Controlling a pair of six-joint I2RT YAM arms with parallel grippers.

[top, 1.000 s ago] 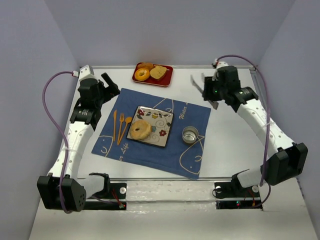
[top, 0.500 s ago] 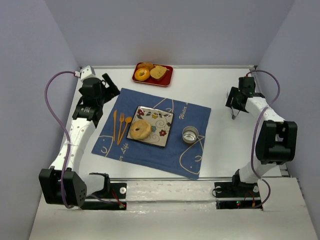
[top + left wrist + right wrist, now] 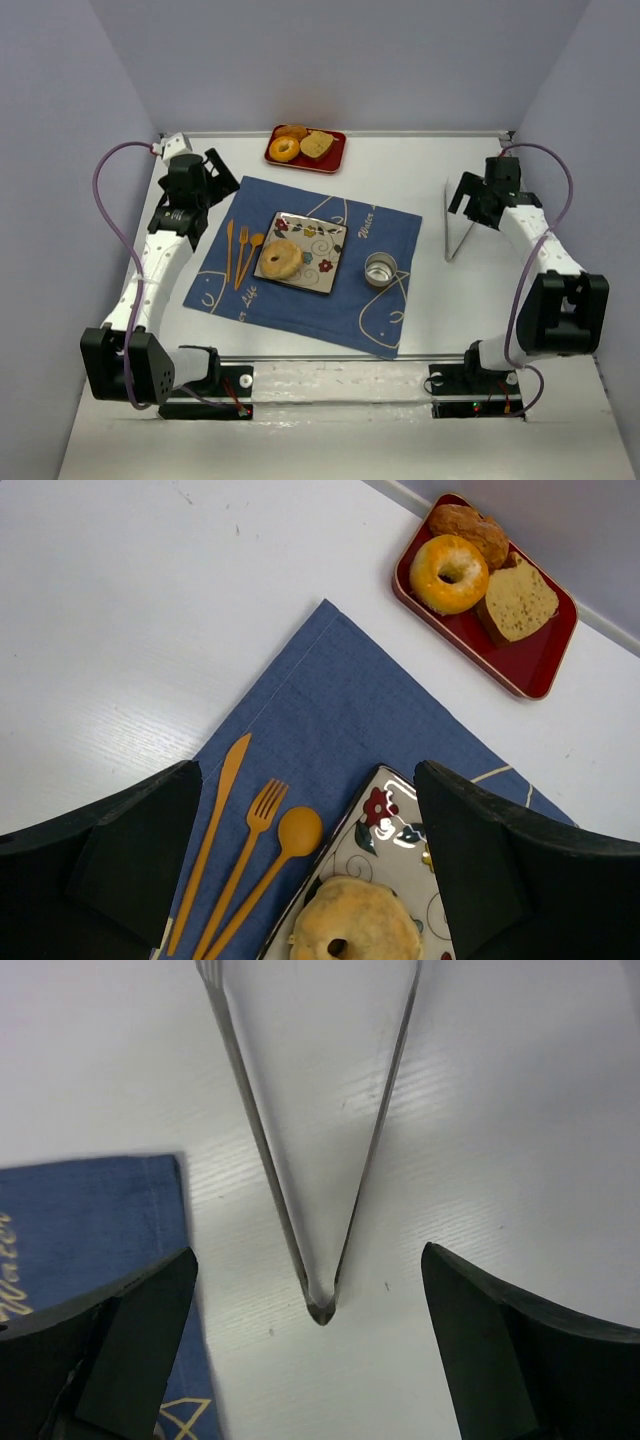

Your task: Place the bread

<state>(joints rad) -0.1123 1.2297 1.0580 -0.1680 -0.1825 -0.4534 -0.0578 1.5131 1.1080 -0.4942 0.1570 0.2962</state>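
The bread (image 3: 281,259), a pale tan bagel-like roll, lies on the left part of the flowered square plate (image 3: 320,238) on the blue cloth (image 3: 380,320). In the left wrist view the bread (image 3: 355,932) sits at the bottom edge on the plate (image 3: 385,825), below my open, empty left gripper (image 3: 308,770). From above, that left gripper (image 3: 222,172) hovers off the cloth's far left corner. My right gripper (image 3: 466,203) stands open at the right of the table. Metal tongs (image 3: 315,1160) lie on the table between its spread fingers (image 3: 130,1330), touching neither.
A red tray (image 3: 337,160) at the back holds an orange-glazed donut (image 3: 284,149) and a squarish bread piece (image 3: 317,145). Orange knife, fork and spoon (image 3: 240,250) lie left of the plate. A small metal cup (image 3: 380,269) stands to its right. The tongs (image 3: 458,238) lie right of the cloth.
The right arm swung back to the right side of the table with the tongs, its jaws opened and the tongs now lie on the table. The left arm shifted only slightly.
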